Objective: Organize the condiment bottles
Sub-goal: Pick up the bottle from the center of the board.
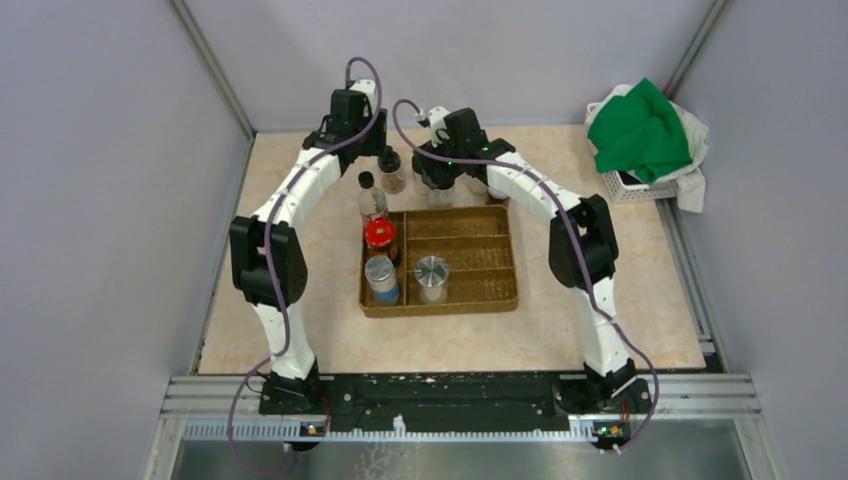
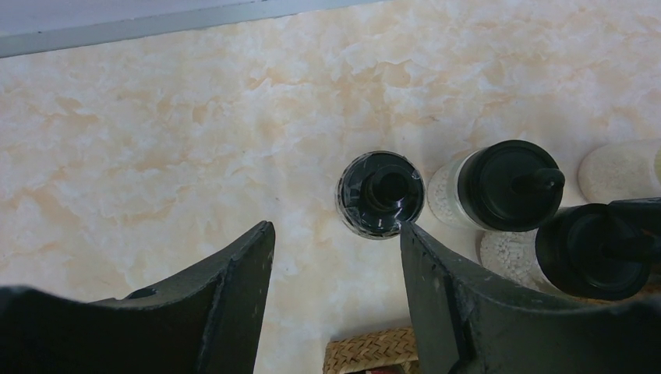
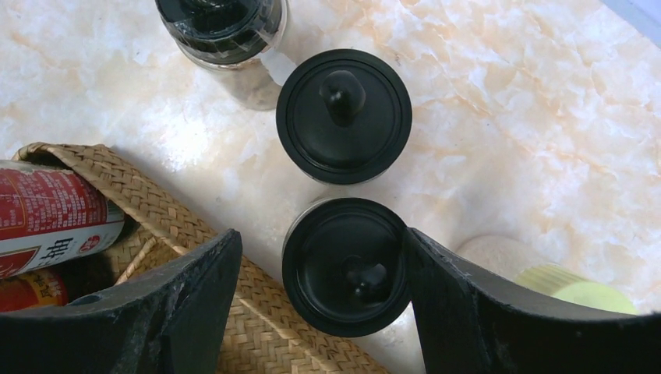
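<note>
Roughly, under halfway by the look of it. Already inside the woven divided tray [image 1: 470, 306]: a red-lidded jar [image 1: 379, 235] and a silvery-blue-lidded jar [image 1: 381, 275] down the 9 o'clock side, a silver-lidded shaker [image 1: 432, 274] toward 6 o'clock, and seemingly the tall black-capped bottle [image 1: 371, 200] in the 10 o'clock corner. Left to do: the cluster standing on the marbled tabletop [image 1: 620, 300] at the tray's 12 o'clock, namely a shrink-wrapped black-capped jar [image 2: 380, 193], a far flip-lid shaker [image 3: 344, 117], a near flip-lid shaker [image 3: 345, 269] and a yellow-green-lidded jar [image 3: 581, 294] at about 1 o'clock, with perhaps more hidden under the arms. Left gripper [image 2: 335, 230] spread wide and empty, that wrapped jar just beyond its tips at 12 o'clock. Right gripper [image 3: 321, 234] likewise wide, straddling the near flip-lid shaker without clamping it, so nothing held. Writing: only on a red label [image 3: 47, 206], apparently the tall bottle's, seen at 9 o'clock in the right wrist view, with white Chinese characters cut off and too partial to name a brand; nothing readable on any lid.
</note>
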Action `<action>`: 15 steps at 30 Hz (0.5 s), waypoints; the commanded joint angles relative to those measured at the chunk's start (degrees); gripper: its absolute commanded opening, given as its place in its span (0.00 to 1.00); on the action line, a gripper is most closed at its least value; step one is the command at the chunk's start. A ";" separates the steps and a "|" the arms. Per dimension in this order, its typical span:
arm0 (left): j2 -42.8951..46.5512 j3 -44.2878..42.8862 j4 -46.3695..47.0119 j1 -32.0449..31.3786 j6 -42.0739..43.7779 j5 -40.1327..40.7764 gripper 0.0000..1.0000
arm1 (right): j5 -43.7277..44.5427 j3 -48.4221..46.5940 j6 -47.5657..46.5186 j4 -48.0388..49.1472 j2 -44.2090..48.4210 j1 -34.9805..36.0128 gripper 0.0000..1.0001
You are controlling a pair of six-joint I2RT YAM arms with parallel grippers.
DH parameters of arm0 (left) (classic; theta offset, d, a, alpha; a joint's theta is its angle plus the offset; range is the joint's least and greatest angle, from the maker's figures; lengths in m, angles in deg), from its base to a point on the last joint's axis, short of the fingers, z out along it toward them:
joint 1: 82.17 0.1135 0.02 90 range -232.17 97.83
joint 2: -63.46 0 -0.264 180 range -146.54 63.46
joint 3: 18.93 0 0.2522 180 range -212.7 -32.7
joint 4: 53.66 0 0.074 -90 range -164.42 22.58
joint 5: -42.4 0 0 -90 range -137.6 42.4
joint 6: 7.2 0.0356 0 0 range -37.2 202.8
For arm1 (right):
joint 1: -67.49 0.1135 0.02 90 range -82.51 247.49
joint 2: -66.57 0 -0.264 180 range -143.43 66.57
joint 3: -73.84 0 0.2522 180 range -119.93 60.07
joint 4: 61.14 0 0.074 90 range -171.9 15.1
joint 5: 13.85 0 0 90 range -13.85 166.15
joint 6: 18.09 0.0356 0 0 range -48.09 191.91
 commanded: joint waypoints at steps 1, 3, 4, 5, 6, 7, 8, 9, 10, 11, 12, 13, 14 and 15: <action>0.55 0.87 3.13 0.33 -0.46 -0.60 0.67 | 0.79 2.50 0.05 0.47 3.13 0.61 0.75; 0.70 1.04 3.09 0.31 -0.50 -0.70 0.66 | 0.58 2.51 -0.08 0.50 3.17 0.69 0.75; 0.82 1.20 3.05 0.31 -0.46 -0.72 0.66 | 0.55 3.06 -0.08 0.84 3.48 0.72 0.75; 0.88 1.35 3.11 0.31 -0.54 -0.70 0.66 | 0.43 4.01 -0.12 1.60 4.05 0.80 0.75; 0.96 1.48 3.19 0.35 -0.51 -0.67 0.66 | 0.31 5.07 -0.12 2.66 4.83 0.88 0.75; 1.03 1.58 3.23 0.31 -0.54 -0.66 0.66 | 0.04 5.88 -0.12 3.51 5.43 0.94 0.75; 1.05 1.59 3.28 0.31 -0.55 -0.71 0.66 | -0.24 6.47 -0.06 4.24 5.94 0.97 0.75; 1.05 1.62 3.17 0.31 -0.54 -0.71 0.66 | -0.29 6.70 -0.04 4.56 6.22 0.96 0.75; 1.07 1.63 3.22 0.31 -0.61 -0.79 0.66 | -0.20 6.62 -0.03 4.61 6.33 1.00 0.75; 1.13 1.59 3.22 0.31 -0.63 -0.83 0.66 | -0.19 6.58 -0.03 4.65 6.29 0.95 0.75; 1.13 1.59 3.23 0.31 -0.70 -0.84 0.66 | -0.16 6.38 -0.16 4.59 6.22 1.01 0.75; 1.19 1.59 3.26 0.31 -0.66 -0.84 0.66 | -0.20 6.11 -0.20 4.42 6.10 0.99 0.75; 1.18 1.59 3.22 0.31 -0.64 -0.84 0.66 | -0.33 5.98 -0.21 4.40 5.96 1.05 0.75; 1.25 1.59 3.16 0.31 -0.68 -0.84 0.66 | -0.40 5.81 -0.25 4.36 5.89 1.00 0.75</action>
